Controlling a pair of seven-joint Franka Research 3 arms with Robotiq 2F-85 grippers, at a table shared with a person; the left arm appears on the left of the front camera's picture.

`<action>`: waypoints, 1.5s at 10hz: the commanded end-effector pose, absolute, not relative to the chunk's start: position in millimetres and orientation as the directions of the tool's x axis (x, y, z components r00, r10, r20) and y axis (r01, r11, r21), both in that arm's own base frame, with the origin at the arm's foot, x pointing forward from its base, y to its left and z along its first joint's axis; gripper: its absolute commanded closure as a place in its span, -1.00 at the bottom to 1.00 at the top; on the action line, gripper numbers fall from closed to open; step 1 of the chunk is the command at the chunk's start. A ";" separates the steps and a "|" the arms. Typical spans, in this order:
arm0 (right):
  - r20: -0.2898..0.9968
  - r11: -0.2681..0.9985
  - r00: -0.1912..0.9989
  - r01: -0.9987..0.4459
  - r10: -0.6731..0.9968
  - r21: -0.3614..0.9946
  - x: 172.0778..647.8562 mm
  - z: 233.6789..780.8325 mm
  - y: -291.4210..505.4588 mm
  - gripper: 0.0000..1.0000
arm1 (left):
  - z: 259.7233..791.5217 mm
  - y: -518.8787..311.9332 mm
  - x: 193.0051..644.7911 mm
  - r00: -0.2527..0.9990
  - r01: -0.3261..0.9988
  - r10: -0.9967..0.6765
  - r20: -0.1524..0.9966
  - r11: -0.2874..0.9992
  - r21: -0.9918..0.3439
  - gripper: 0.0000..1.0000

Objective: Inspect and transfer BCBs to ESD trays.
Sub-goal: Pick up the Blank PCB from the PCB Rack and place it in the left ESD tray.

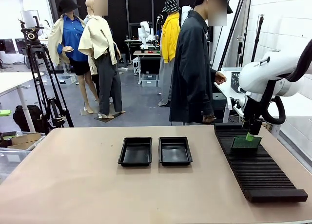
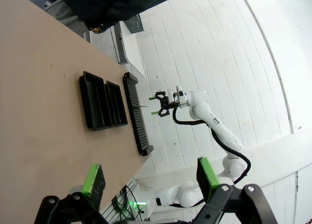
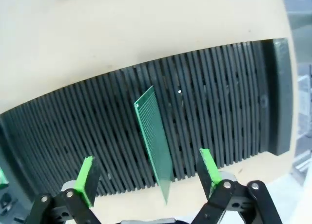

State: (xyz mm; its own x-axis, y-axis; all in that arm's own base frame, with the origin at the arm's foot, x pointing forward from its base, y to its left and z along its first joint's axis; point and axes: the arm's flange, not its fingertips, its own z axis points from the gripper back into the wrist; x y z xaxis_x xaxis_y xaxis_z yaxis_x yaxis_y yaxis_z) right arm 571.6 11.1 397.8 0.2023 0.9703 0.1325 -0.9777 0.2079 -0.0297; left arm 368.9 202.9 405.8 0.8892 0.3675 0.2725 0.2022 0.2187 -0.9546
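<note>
One BCB [image 1: 246, 142] stands on edge in a slot of the long black ribbed rack [image 1: 263, 177], toward the rack's far end. It is at about 3 o'clock from the two ESD trays [image 1: 135, 152], which lie side by side with bare floors in the middle of the table [image 1: 73, 185]. In the right wrist view the BCB [image 3: 155, 136] leans a little rather than standing plumb, and its top edge runs from about 11 o'clock down to 5 o'clock between the green pads. The right gripper [image 1: 249, 135] hangs directly over it with its jaws spread wide. One finger is off each face of the board with a clear gap on both sides, so it has hold of nothing yet. The step in hand looks like the pick from the rack. To do it well, I would first square the pads to the board's flat faces and centre the gaps. Then I would come down only far enough to catch the upper margin and close gently. The lift should go straight up along the slot, since a thin board pulled askew is likely to flex or snag on the ribs. The left gripper [image 2: 151, 177] is raised well apart from the trays, jaws fully spread and empty. A person [image 1: 192, 68] stands at the table's far side, at about 12 o'clock.
</note>
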 end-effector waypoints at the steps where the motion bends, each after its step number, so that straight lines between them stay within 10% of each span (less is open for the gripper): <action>1: 0.086 0.177 0.172 -0.983 0.981 -0.056 567.9 384.3 14.6 -1.00 | 407.4 203.6 366.8 0.887 0.202 0.372 0.274 0.219 -0.954 -1.00; 12: 0.049 0.133 0.131 -0.991 0.990 -0.032 576.4 367.5 11.0 -1.00 | 407.4 203.6 366.8 0.887 0.202 0.372 0.274 0.219 -0.954 -1.00; 15: 0.042 0.130 0.129 -0.991 0.991 -0.029 580.4 368.2 10.1 -0.51 | 407.4 203.6 366.8 0.887 0.202 0.372 0.274 0.219 -0.954 -1.00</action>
